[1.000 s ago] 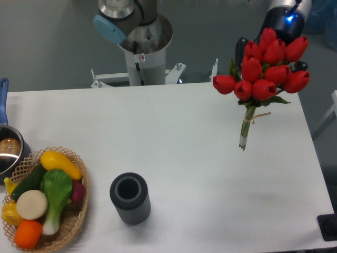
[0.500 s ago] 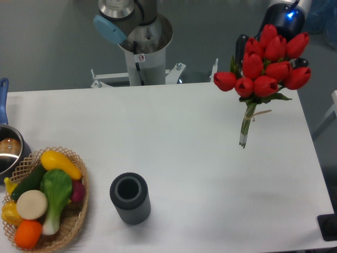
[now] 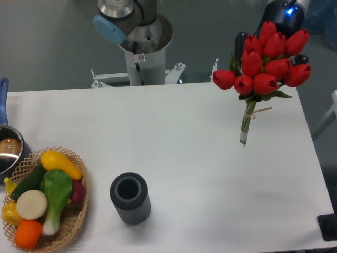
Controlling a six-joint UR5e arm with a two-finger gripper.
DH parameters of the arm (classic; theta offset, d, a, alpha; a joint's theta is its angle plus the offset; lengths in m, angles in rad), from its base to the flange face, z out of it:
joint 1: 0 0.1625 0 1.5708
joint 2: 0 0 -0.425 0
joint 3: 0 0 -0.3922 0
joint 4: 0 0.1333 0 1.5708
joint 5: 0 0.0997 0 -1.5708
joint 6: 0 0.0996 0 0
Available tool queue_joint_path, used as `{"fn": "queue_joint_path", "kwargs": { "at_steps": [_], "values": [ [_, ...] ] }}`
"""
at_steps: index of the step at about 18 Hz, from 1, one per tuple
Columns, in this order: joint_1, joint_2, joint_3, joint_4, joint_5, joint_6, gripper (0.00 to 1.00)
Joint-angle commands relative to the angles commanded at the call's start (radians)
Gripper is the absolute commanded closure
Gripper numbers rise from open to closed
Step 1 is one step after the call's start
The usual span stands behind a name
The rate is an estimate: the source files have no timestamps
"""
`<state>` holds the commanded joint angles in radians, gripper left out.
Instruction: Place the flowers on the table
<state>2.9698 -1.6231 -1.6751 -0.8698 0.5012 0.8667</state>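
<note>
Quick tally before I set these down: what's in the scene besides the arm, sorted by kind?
Flower bunches: 1, the flowers, above the table
Baskets of vegetables: 1, the wicker basket
Dark ribbed cylinders: 1, the cylinder
Pots: 1, the pot
Total: 4

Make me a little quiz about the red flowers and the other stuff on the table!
1. True or false: the flowers are lying flat on the table.
2. Which stands nearest the wicker basket? A) dark ribbed cylinder B) flowers
3. Fill in: the long yellow vegetable sits in the ____.

Key: 1 false, they hang stems-down above it; the tool is hidden behind the blooms. 2 A. 3 basket.
</note>
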Motion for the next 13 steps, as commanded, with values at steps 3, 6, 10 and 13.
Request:
{"fn": "queue_joint_path", "kwargs": {
  "at_steps": [3, 6, 10, 13],
  "values": [
    [-0.006, 0.028, -0.005, -0.003, 0.115, -0.026, 0.51],
    [-0.035, 0.035, -0.008, -0.002, 0.209, -0.034, 0.48],
    [-0.106, 0.045, -0.057, -0.003, 0.325, -0.021, 0.47],
    [-0.159, 0.029, -0.066, -0.008, 0.394, -0.021, 0.47]
  ]
}}
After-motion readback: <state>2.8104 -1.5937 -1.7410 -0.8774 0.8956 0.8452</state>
